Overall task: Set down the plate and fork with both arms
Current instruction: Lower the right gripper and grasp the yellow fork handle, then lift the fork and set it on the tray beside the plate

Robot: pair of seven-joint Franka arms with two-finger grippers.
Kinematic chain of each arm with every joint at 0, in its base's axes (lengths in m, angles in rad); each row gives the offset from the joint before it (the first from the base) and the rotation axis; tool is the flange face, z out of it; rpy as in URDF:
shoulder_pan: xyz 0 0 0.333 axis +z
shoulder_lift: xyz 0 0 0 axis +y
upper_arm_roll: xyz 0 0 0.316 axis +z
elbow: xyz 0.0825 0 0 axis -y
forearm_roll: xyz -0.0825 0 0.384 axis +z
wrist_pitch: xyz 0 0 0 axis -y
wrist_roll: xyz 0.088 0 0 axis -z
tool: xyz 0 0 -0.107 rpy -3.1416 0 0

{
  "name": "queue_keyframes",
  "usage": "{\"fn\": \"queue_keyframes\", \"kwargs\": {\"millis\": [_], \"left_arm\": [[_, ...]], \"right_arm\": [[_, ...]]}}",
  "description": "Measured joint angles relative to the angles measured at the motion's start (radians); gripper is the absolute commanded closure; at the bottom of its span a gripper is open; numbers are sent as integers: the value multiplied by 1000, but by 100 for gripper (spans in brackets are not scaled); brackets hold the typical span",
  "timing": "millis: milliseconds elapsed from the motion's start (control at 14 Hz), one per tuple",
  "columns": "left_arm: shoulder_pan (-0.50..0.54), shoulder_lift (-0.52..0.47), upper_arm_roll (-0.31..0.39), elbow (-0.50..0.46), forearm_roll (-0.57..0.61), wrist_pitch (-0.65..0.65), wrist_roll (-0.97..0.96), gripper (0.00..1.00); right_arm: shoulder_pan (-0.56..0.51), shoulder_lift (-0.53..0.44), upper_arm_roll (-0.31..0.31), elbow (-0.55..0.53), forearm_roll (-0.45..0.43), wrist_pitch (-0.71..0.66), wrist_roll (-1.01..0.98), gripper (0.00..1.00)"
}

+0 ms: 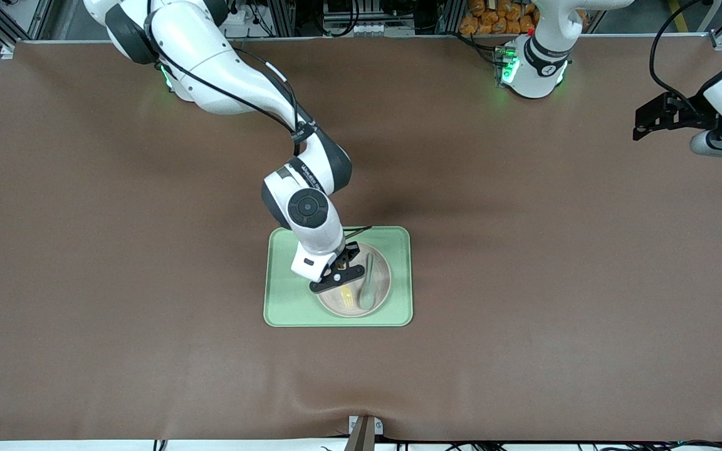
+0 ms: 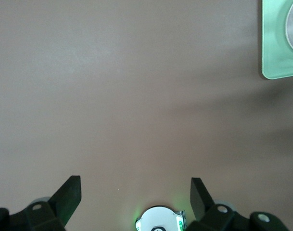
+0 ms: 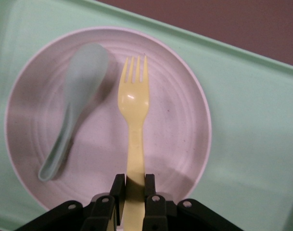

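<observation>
Front view, tray: I see a light-green tray (image 1: 279,307) lying mid-table on the brown table (image 1: 524,313).
Front view, plate: the plate (image 1: 383,285) sits on the tray, toward the left arm's end of it.
Front view, contents: a grey-green spoon (image 1: 368,285) lies in the plate; the fork (image 1: 347,297) shows as a yellow sliver beside it.
Front view, right gripper: the right gripper (image 1: 338,280) is down over the plate.
Front view, left gripper: the left gripper (image 1: 655,119) hangs over bare table at the left arm's end, well apart from the tray; I log this arm as waiting.
Left wrist view, left gripper: I read the left gripper (image 2: 135,195) as released, jaws spread wide with nothing between them. A corner of the tray (image 2: 271,57) shows.
Right wrist view, right gripper: the right gripper (image 3: 134,190) has its jaws clenched on the handle of the fork (image 3: 133,103).
Right wrist view, fork: tines point away from the jaws, over the plate (image 3: 180,130), just beside the spoon (image 3: 74,101). Whether the fork's head touches the plate I cannot tell.
Right wrist view, tray: the tray (image 3: 252,125) surrounds the plate.
</observation>
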Motion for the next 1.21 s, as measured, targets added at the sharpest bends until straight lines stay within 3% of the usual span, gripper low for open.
{"fn": "queue_keyframes", "kwargs": {"millis": [357, 571, 929, 1000, 1071, 1143, 1214], "left_arm": [[0, 0, 0, 0, 0, 0, 0, 0], [-1, 0, 0, 0, 0, 0, 0, 0], [-1, 0, 0, 0, 0, 2, 0, 0], [-1, 1, -1, 0, 0, 2, 0, 0], [-1, 1, -1, 0, 0, 2, 0, 0], [-1, 1, -1, 0, 0, 2, 0, 0], [-1, 1, -1, 0, 0, 2, 0, 0]], "right_arm": [[-73, -50, -20, -1, 0, -105, 11, 100], [-110, -72, -20, -61, 1, -108, 11, 99], [-135, -83, -20, -194, 1, -4, 26, 96], [-135, -83, -20, -202, 1, 5, 40, 91], [-135, -84, -19, -205, 1, 10, 60, 52], [-134, -85, -18, -205, 1, 13, 77, 3], [-133, -89, -17, -205, 1, 16, 88, 0]]}}
